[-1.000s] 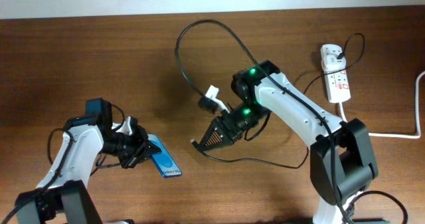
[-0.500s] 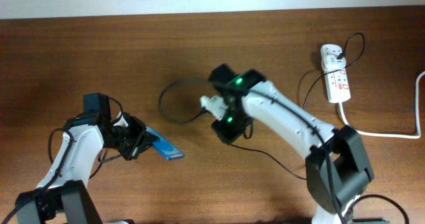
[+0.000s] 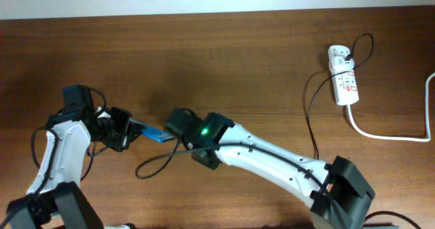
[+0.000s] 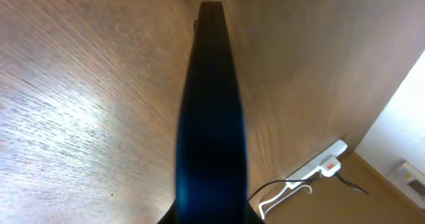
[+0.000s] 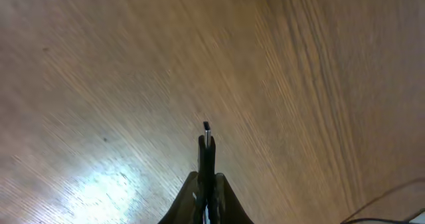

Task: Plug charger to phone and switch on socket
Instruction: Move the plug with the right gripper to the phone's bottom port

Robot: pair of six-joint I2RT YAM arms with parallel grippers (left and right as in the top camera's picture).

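My left claw (image 3: 128, 130) clamps the phone (image 3: 156, 134), which is tilted on edge with its blue screen lit, jutting out ahead. My right claw (image 5: 206, 179) pinches the charger (image 5: 206, 143) by its connector, tip forward. The black cable runs back to the white socket (image 3: 342, 76), well off behind it.

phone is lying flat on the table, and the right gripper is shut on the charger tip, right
No. The phone is not flat on the table: the left gripper holds it up edge-on, as the left wrist view shows. The right gripper is indeed shut on the charger tip.
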